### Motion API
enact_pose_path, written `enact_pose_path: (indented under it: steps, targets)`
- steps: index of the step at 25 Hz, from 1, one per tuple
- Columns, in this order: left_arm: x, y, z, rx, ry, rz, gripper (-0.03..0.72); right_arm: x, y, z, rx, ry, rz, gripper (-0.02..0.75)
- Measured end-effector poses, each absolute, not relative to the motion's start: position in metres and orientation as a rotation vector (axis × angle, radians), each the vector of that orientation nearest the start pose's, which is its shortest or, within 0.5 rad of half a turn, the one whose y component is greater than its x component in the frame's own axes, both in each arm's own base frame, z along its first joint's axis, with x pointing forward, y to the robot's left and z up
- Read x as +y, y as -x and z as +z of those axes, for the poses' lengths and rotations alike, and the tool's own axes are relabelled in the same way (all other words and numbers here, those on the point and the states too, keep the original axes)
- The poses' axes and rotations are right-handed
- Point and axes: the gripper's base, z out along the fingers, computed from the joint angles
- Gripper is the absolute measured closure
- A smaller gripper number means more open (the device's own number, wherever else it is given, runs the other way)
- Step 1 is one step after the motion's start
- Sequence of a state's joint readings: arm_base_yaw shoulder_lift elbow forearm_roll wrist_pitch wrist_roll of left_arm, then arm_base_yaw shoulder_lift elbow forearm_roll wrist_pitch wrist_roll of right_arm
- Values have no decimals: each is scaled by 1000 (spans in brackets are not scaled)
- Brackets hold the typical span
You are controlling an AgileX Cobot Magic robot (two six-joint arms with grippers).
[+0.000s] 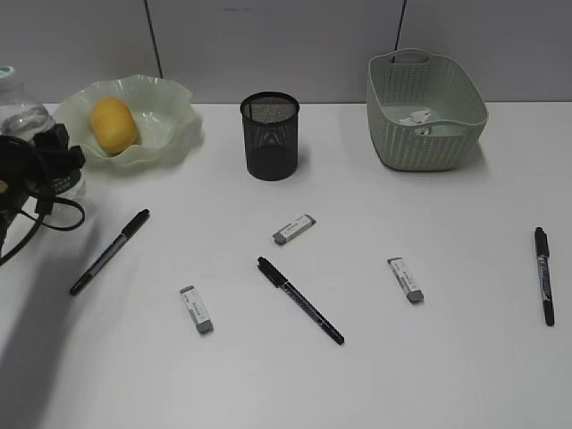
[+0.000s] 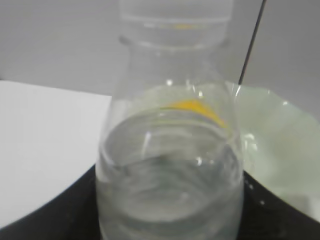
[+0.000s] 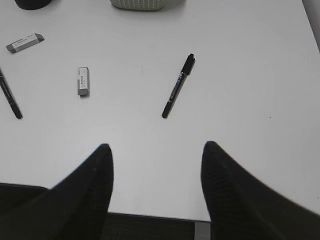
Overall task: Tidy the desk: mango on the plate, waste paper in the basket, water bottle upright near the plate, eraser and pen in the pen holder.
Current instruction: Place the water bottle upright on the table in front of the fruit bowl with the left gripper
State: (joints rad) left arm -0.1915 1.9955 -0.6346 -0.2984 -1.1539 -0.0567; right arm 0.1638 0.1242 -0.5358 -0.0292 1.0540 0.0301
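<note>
The water bottle is held upright in the air at the desk's far left edge, at nine o'clock from the plate, and the left gripper is closed around its lower body. In the left wrist view the clear bottle fills the frame between the dark jaws, water visible inside, with the plate's wavy rim just behind at three o'clock. The left arm reaches in low from the left edge, black cables looping beneath it.

The mango, smooth and yellow, lies in the translucent pale green plate. At three o'clock from the plate stands the black mesh pen holder; further right sits the woven-textured basket with the waste paper inside.

On the white desk lie three grey-white erasers and three black pens, all apart.

The right gripper hovers over bare desk with jaws spread, empty; a pen lies at twelve o'clock from it.
</note>
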Motion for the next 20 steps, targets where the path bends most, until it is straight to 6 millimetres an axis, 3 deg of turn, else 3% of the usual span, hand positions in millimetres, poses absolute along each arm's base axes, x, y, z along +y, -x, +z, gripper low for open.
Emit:
enact_pose_path:
  steps: [4, 20]
  targets:
    - [-42, -336, 102, 1730, 167, -49, 198, 0, -12, 288, 2122, 142, 79, 289]
    - [-47, -351, 94, 1682, 133, -63, 179, 0, -12, 288, 2122, 142, 79, 290]
